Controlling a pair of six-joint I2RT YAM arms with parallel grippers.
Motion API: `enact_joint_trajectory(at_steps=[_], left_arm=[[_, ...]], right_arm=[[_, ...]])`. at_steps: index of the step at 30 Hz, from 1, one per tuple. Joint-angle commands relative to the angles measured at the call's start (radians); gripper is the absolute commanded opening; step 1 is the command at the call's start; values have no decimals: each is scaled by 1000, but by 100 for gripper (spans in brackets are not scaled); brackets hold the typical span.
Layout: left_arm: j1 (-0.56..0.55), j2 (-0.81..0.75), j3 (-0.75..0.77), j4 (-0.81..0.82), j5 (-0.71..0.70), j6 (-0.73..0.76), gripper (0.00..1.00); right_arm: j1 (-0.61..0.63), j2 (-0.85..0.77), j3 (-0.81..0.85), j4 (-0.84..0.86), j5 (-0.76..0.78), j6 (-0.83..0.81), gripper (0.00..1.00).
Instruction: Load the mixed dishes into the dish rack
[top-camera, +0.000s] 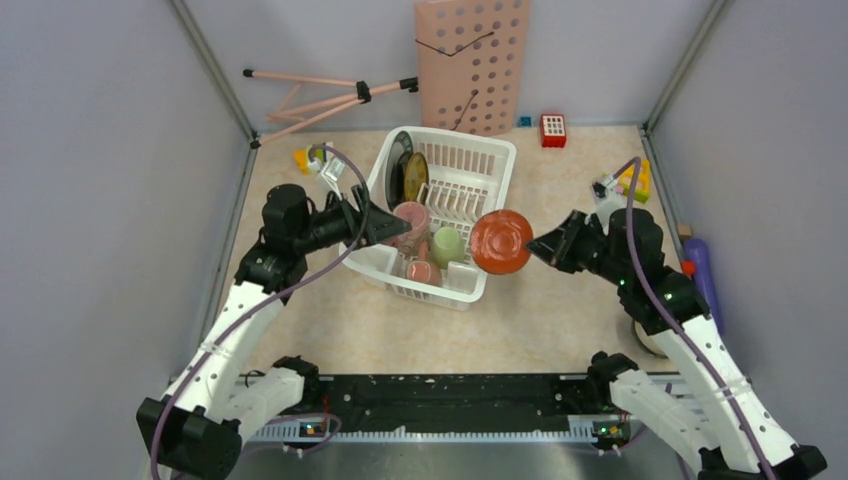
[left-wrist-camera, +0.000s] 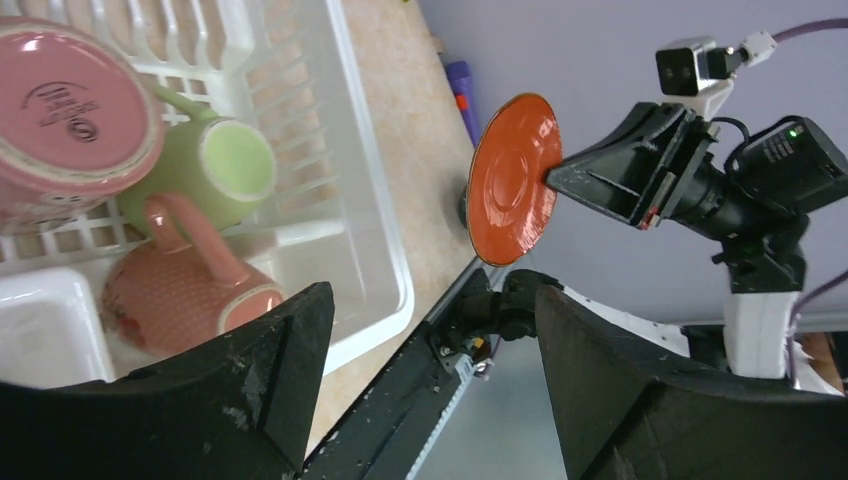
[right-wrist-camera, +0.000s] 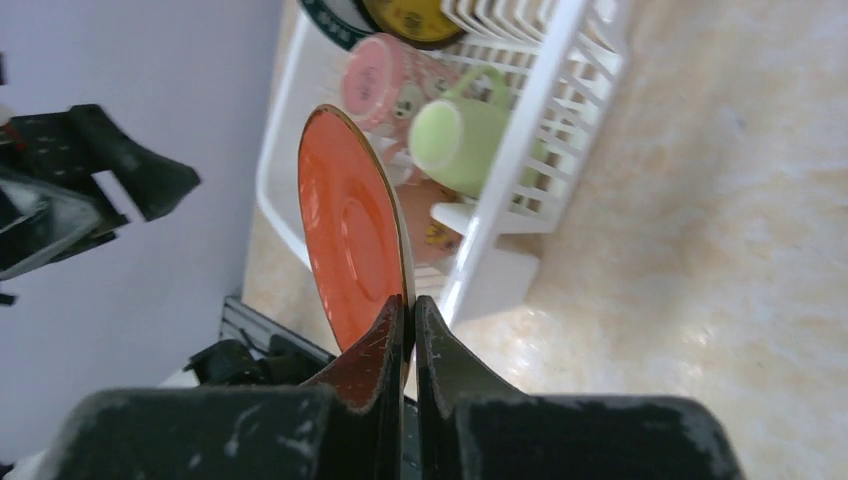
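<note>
The white dish rack (top-camera: 497, 152) sits mid-table and holds a black plate (top-camera: 400, 165), a yellow plate (top-camera: 416, 176), a pink mug (top-camera: 411, 218), a pale-green mug (top-camera: 447, 245) and a darker pink mug (top-camera: 423, 272). Just right of the rack's right wall, an orange saucer (top-camera: 501, 241) hangs roughly flat in the air. My right gripper (right-wrist-camera: 408, 305) is shut on the orange saucer's (right-wrist-camera: 350, 225) rim. My left gripper (left-wrist-camera: 432, 300) stands open over the rack's left side, near the pink mug (left-wrist-camera: 70, 110), with nothing between its fingers.
A pink perforated board (top-camera: 472, 60) and a folded tripod (top-camera: 320, 95) lean at the back wall. Toy blocks lie at the back: red (top-camera: 553, 129), yellow (top-camera: 637, 180), and more at the back left (top-camera: 300, 158). A purple object (top-camera: 705, 275) lies by the right wall.
</note>
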Motion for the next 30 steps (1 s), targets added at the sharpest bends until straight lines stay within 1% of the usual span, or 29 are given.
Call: enact_joint_trajectory(at_steps=[1, 4, 6, 8, 15, 19, 22, 27, 28, 30], left_arm=[[-2, 17, -5, 179, 115, -111, 76], [-1, 32, -14, 242, 144, -154, 70], [-2, 42, -19, 268, 154, -171, 68], [-2, 52, -19, 272, 157, -173, 68], [-8, 97, -16, 282, 152, -184, 69], [-18, 130, -10, 288, 143, -187, 71], [-30, 156, 0, 307, 142, -195, 67], [-53, 199, 37, 317, 141, -198, 66], [-55, 206, 42, 316, 137, -194, 62], [-58, 220, 49, 309, 132, -178, 47]], right_arm=[[-4, 53, -21, 361, -197, 80, 0], [-3, 110, -55, 534, -283, 133, 0], [-3, 140, -81, 645, -327, 167, 0], [-2, 172, -91, 701, -348, 186, 0], [1, 232, -83, 796, -398, 210, 0], [13, 259, -71, 809, -405, 203, 0], [32, 295, -60, 826, -420, 201, 0], [64, 352, -37, 860, -428, 193, 0], [66, 361, -34, 873, -432, 194, 0], [68, 370, -32, 892, -435, 197, 0]])
